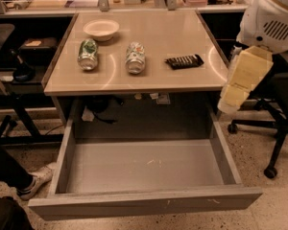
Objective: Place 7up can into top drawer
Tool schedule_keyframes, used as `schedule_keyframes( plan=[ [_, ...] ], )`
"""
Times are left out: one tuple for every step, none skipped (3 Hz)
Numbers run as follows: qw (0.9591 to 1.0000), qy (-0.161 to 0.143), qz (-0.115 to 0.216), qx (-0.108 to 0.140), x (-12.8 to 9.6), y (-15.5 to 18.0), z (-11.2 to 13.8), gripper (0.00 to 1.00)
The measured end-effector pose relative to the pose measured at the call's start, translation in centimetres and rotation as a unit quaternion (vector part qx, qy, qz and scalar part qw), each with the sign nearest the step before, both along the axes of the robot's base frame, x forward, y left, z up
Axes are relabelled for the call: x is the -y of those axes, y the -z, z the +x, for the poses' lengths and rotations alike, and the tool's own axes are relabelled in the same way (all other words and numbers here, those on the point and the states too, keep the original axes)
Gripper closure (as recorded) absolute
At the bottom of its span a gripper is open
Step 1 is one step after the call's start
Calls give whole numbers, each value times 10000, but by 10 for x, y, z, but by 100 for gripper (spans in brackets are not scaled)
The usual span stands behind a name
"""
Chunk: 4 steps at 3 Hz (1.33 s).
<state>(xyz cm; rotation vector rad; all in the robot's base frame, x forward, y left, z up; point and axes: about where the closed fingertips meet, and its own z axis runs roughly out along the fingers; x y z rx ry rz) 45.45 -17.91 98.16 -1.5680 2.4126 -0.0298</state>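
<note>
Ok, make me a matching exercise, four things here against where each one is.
1. 7up can
2. bowl
3. top drawer
4. gripper

A. in the air beside the right edge of the table
B. pulled open under the table
C. back left on the table
D. lying on the table between green can and dark packet

Pairs: 1-D, 2-C, 3-B, 4-A.
</note>
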Motion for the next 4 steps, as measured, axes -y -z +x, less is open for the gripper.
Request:
schedule_keyframes(
  plan=[
    [9984, 97, 473, -302, -30, 2, 14, 0],
    [9984, 101, 523, -197, -33, 1, 18, 0],
    [9969, 201, 748, -135, -61, 14, 36, 0],
    [9945, 434, 941, -161, -80, 20, 66, 0]
  ],
)
